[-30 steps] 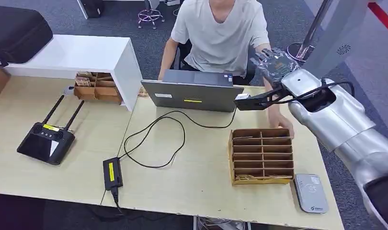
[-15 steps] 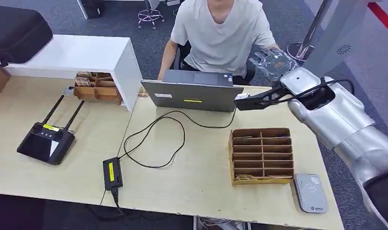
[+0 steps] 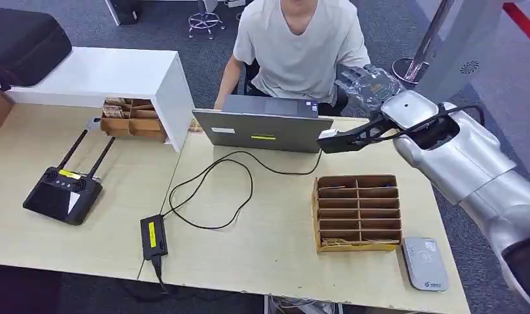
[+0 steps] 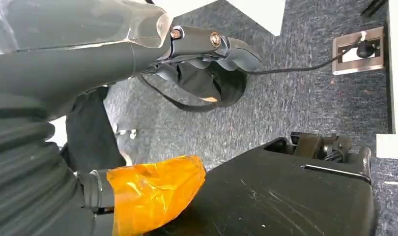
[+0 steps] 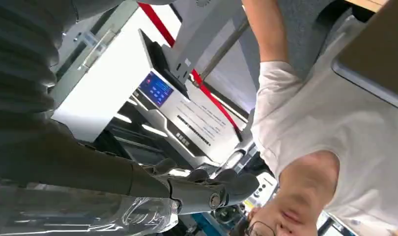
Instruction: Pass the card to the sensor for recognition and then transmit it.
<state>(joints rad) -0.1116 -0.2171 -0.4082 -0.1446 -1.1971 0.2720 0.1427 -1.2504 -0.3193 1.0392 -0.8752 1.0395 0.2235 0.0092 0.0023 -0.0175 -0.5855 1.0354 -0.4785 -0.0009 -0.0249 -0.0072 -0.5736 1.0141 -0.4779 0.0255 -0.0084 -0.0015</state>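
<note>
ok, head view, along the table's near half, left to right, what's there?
Black controller with two antennas → black power adapter with yellow label → brown cardboard divider box → grey card sensor.

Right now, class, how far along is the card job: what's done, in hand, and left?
Done: nothing provable; the flat grey card reader at the near corner of the pale wooden table bears no card. In hand: the right hand is raised beyond the grey laptop, towards the person in a white T-shirt; no card can be made out in it. Left: probably the handover, if unfinished.
</note>
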